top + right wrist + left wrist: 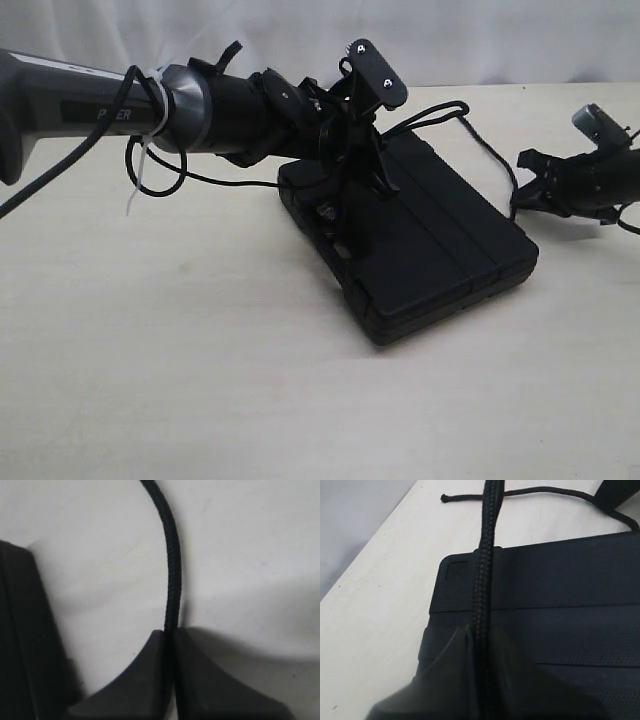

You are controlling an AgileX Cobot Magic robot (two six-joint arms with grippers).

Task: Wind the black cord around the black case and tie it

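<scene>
Cream table [150, 380] fills the scene, matt and scuffed, with a pale plain wall [300, 30] behind it. The case [440, 250] lies flat near the middle of the table, lid up and its two grooves showing.

Both arms are cut off by the picture edges. The left arm crosses in front of the case's far edge and hides part of it. A white zip tie [140, 172] hangs from that arm. Under the arm, black on black, the cord's [492, 160] path is lost. Where the left fingertips end against the lid is also hard to make out; they are held clear above it.

The left gripper [480, 635] reaches in from the left, angled down over the lid, and pinches the cord. From there the cord runs across the lid and off its edge. The knotted end lies on the table beyond.

The right gripper [171, 632] sits low beside the case's right edge, its fingers closed tight on another stretch of cord. From the right grip the cord runs one way to the knotted end and the other way under the case.
</scene>
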